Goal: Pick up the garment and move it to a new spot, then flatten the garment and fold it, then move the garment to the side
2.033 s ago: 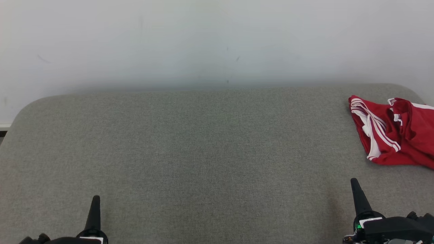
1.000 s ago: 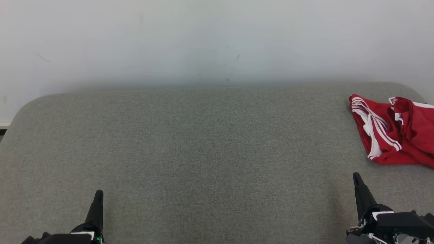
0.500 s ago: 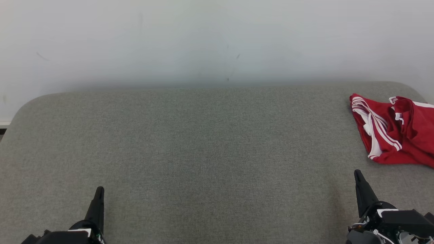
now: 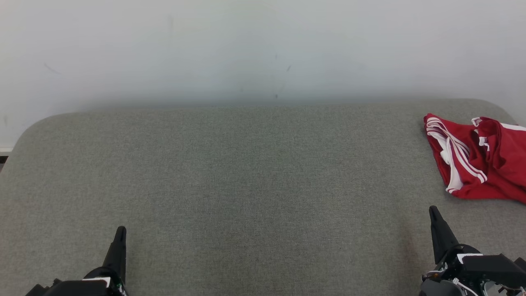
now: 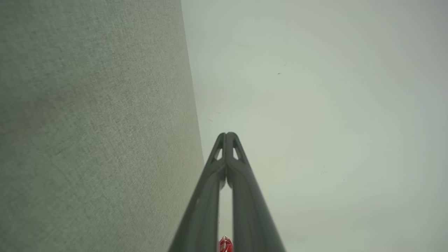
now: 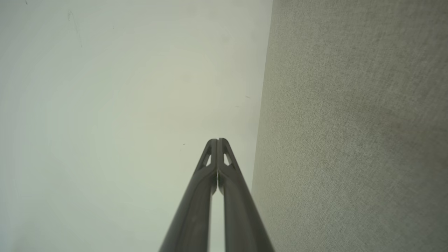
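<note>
a red garment [image 4: 478, 158] with white stripes lies crumpled at about 3 o'clock in the head view, on the far right end of a grey fabric surface [image 4: 246, 185], with its right part cut off by the frame edge. nothing touches it.

the left gripper [image 4: 120, 230] sits at 7 o'clock and the right gripper [image 4: 432, 210] at 5 o'clock. both point toward 12 o'clock over the near part of the surface. the garment lies toward 1 o'clock from the right gripper's tip, near it but apart. the left gripper is well apart from the cloth, across the broad middle of the surface.

in the left wrist view, the two dark fingers [image 5: 206, 196] are pressed together at the tips and hold nothing, with the surface at 9 o'clock and the wall at 3 o'clock. a red sliver [image 5: 225, 245] shows at 6 o'clock between the finger bases, too small to make out.

in the right wrist view, the fingers are likewise closed tip to tip on nothing, with the wall at 9 o'clock and the surface at 3 o'clock.

a pale wall [image 4: 246, 49] with a few faint marks stands behind the surface at 12 o'clock. the surface's far corners, at 10 and 2 o'clock, are rounded.
</note>
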Tool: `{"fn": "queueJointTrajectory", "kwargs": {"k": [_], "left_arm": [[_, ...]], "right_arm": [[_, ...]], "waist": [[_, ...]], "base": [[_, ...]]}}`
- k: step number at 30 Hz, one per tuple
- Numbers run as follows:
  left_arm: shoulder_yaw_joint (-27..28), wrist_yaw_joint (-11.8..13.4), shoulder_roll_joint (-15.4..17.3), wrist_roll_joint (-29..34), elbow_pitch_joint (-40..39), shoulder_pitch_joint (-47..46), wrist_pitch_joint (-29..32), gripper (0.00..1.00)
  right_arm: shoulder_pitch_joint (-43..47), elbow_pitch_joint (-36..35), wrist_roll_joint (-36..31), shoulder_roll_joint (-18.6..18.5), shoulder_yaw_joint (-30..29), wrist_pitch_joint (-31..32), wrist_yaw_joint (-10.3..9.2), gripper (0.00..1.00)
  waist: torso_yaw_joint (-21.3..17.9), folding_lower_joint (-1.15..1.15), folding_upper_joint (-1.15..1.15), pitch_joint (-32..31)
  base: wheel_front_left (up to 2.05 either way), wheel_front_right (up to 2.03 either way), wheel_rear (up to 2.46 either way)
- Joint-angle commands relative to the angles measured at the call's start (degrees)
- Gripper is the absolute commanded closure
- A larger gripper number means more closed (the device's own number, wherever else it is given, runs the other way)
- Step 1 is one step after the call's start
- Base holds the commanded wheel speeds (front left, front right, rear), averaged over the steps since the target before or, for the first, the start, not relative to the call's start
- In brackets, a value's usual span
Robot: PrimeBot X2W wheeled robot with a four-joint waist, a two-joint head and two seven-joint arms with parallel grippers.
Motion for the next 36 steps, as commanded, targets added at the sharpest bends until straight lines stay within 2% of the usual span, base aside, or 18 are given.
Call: {"fn": "queueJointTrajectory", "kwargs": {"k": [1,36], "left_arm": [[0.2,-0.2,0.3,-0.3,0.0,-0.6,0.0,1.0],[0.2,-0.2,0.3,-0.3,0.0,-0.6,0.0,1.0]], "right_arm": [[-0.4,0.0,-0.3,0.2,-0.2,0.1,-0.12,1.0],[-0.5,0.1,-0.7,0.5,-0.7,0.5,-0.12,1.0]], "waist": [[0.0,0.0,0.0,0.0],[0.0,0.0,0.0,0.0]], "base": [[0.0,0.0,0.0],[0.0,0.0,0.0]]}}
